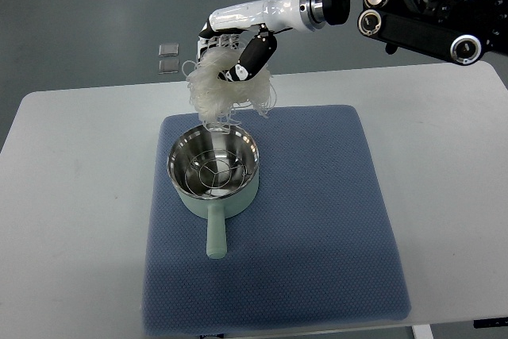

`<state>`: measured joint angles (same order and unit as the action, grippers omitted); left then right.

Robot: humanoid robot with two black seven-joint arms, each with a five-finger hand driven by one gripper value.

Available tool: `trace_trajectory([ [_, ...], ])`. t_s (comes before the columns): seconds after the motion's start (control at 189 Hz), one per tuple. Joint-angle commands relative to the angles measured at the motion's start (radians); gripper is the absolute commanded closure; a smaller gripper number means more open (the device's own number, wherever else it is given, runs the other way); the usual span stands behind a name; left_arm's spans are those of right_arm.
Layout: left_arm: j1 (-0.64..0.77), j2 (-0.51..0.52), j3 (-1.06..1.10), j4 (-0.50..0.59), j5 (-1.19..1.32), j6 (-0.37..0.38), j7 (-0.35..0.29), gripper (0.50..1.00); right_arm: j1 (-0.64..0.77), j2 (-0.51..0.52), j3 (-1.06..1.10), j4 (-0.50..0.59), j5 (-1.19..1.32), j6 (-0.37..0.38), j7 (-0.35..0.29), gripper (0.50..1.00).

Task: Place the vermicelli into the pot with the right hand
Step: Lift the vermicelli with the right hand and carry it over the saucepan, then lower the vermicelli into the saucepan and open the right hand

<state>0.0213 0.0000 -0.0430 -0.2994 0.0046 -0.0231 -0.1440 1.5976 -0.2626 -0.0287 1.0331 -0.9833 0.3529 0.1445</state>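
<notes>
**One pot, one bundle of vermicelli**

One mint-green pot [213,172] with a steel steaming rack inside stands on one blue mat [317,228], spread over a white counter [71,196] above a grey floor. The right hand [238,53] grips the vermicelli [216,85] above the pot's far rim, strands dangling toward it.

No legible text anywhere.

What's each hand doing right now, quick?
Right hand: fingers closed on the vermicelli, held above the far rim of the pot.
Left hand: not in view.
</notes>
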Motion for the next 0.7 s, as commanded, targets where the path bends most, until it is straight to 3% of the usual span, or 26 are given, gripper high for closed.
trace_trajectory([
  [0.0, 0.0, 0.0, -0.002, -0.001, 0.0, 0.0, 0.0, 0.5, -0.013, 0.069, 0.0, -0.047, 0.0, -0.009, 0.001, 1.0],
  [0.318, 0.0, 0.0, -0.002, 0.0, 0.0, 0.0, 0.0, 0.5, -0.12, 0.192, -0.003, -0.093, -0.003, -0.04, 0.001, 1.0],
  [0.694, 0.0, 0.0, -0.002, 0.0, 0.0, 0.0, 0.0, 0.5, -0.182, 0.233, -0.005, -0.145, -0.015, -0.042, 0.001, 1.0],
])
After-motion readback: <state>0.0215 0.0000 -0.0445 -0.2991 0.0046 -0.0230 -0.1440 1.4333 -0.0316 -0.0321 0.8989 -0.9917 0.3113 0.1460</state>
